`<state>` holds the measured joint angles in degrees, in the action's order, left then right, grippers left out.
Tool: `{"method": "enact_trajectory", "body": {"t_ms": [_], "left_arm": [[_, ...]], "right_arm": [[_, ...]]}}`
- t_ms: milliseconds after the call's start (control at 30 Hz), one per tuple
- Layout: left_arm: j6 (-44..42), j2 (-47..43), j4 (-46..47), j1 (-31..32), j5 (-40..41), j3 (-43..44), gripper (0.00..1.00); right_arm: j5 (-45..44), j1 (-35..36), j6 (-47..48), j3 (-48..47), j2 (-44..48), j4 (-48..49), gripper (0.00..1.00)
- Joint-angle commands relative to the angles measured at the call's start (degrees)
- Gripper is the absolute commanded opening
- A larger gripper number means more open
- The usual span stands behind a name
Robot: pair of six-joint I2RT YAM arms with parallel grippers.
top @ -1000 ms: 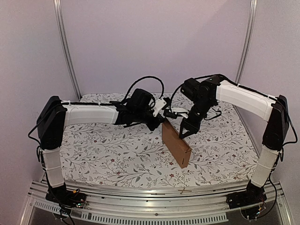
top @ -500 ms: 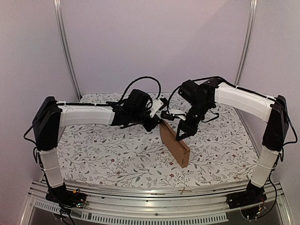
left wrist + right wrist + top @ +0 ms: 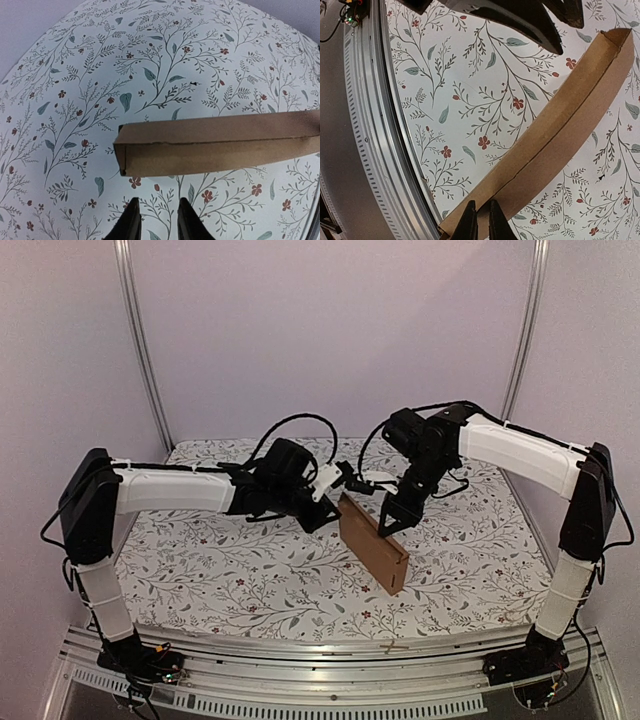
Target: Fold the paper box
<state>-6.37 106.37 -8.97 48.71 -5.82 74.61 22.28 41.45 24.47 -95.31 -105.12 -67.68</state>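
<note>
The right claw is pinched on the upper edge of the paper box, which is thereby held upright toward 3 o'clock of the tabletop centre. The left claw is spread, clear of the box's end.

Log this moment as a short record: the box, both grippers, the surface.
box: brown cardboard, folded thin and flat, standing on its long edge
right gripper: shut on the box's upper edge, holding it upright
left gripper: open, facing one end of the box, not touching it
surface: floral tablecloth, the box's lower edge resting on it
</note>
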Motion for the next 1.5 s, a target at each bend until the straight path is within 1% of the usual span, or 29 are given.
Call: {"method": "enact_trajectory", "body": {"t_ms": [0, 100, 167, 233, 333, 433, 533, 733, 833, 1000, 1267, 1467], "left_arm": [[4.69, -3.4, 3.19, -2.1, -5.02, -2.79, 0.27], [10.19, -4.56, 6.37, -4.49, -5.76, -3.5, 0.27], [13.77, -4.99, 7.85, -6.3, -5.79, -3.36, 0.29], [15.56, -5.27, 11.05, -7.51, -6.78, -3.24, 0.31], [18.73, -4.85, 13.23, -8.9, -8.17, -2.31, 0.33], [25.61, -1.91, 11.52, -10.15, -6.98, 2.58, 0.35], [31.62, 1.12, 9.64, -10.14, -6.01, 6.61, 0.4], [40.35, 4.55, 12.55, -9.98, -7.34, 8.11, 0.42], [42.05, 6.33, 12.62, -9.18, -8.38, 9.1, 0.43], [42.0, 8.22, 11.15, -7.87, -8.8, 10.6, 0.43], [41.24, 10.44, 9.76, -5.89, -10.55, 12.19, 0.47], [41.11, 10.75, 9.31, -5.23, -10.87, 12.21, 0.47]], "right_arm": [[-4.76, -0.54, 0.83, -0.06, -2.37, -0.79, 0.09], [-5.39, -0.56, 1.22, -0.05, -2.13, -0.75, 0.09], [-5.52, -0.62, 1.36, -0.04, -2.07, -0.77, 0.09], [-5.57, -0.57, 1.46, -0.05, -2.04, -0.78, 0.1], [-5.69, -0.59, 1.68, -0.05, -2.17, -0.78, 0.1], [-5.84, -0.58, 1.85, 0.08, -2.28, -0.61, 0.11], [-5.72, -0.62, 1.81, 0.05, -2.33, -0.5, 0.11], [-5.85, -0.61, 1.98, 0.08, -2.11, -0.43, 0.12], [-6.01, -0.58, 2.07, 0.2, -2.11, -0.42, 0.12], [-5.76, -0.63, 2.13, 0.36, -2.27, -0.35, 0.12], [-5.75, -0.59, 2.16, 0.39, -2.46, -0.35, 0.12], [-5.87, -0.58, 2.25, 0.56, -2.37, -0.34, 0.13]]}}
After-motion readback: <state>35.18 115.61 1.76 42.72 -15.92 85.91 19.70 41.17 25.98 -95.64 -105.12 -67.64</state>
